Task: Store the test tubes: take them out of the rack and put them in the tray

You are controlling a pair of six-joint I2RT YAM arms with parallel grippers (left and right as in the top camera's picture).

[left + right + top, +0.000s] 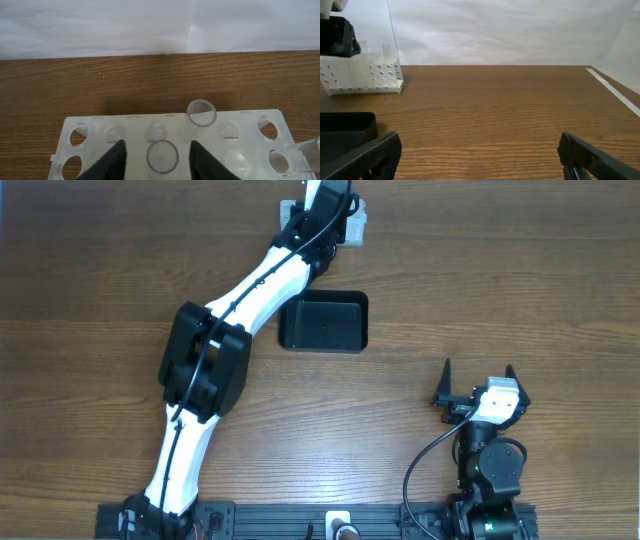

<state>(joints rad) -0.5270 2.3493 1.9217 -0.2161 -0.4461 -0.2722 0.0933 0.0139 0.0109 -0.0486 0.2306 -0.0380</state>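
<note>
left tool [156, 145] straddles a test tube [162, 156] in the rack [100, 131] — jaws apart — right tool [478, 368] gapes wide.

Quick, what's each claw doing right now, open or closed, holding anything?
Left claw: open, straddling a clear upright test tube in the clear plastic rack, not gripping it.
Right claw: open, empty.

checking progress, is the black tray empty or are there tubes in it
Empty. In the top view the black tray has a bare floor; tubes stand in the clear rack.
</note>
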